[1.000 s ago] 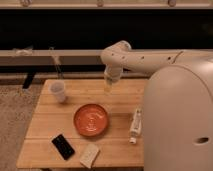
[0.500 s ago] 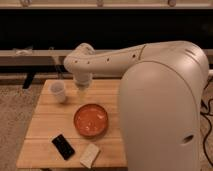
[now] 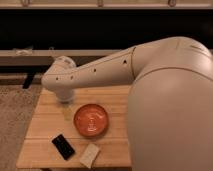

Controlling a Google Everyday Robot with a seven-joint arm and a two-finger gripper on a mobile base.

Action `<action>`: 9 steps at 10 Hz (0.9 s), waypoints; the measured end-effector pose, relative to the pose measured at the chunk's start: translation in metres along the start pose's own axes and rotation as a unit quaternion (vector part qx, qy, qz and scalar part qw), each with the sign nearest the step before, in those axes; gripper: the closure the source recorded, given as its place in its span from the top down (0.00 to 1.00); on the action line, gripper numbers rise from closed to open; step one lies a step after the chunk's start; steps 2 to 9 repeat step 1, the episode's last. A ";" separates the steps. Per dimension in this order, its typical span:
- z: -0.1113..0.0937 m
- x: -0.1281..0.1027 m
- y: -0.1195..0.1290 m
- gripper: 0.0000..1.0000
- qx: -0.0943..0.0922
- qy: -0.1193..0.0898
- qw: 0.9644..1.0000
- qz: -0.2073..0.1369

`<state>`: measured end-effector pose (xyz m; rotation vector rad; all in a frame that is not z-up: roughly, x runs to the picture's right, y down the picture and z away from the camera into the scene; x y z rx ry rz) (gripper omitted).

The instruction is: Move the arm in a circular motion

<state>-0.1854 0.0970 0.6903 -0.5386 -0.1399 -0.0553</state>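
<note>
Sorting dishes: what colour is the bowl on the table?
Orange-red, camera view: bowl, right of the gripper on the arm.

Wooden table [image 3: 112, 97] with orange bowl [image 3: 91, 120], gripper [image 3: 67, 113] above.

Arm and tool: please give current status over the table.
Arm stretched left above the wooden table. Tool points down, left of orange bowl. Black phone at front-left, below the arm's sweep.

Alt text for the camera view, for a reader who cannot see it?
A cream-white arm reaches left over a wooden table, its gripper pointing down beside an orange bowl. A black phone and a pale block lie near the front edge.
</note>
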 end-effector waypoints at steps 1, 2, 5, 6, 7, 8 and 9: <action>-0.002 -0.004 0.011 0.80 -0.007 -0.003 1.000 -0.003; -0.002 -0.004 0.011 0.80 -0.007 -0.003 1.000 -0.003; -0.002 -0.004 0.011 0.80 -0.007 -0.003 1.000 -0.003; -0.002 -0.004 0.011 0.80 -0.007 -0.003 1.000 -0.003; -0.002 -0.004 0.011 0.80 -0.007 -0.003 1.000 -0.003; -0.002 -0.004 0.011 0.80 -0.007 -0.003 1.000 -0.003; -0.002 -0.004 0.011 0.80 -0.007 -0.003 1.000 -0.003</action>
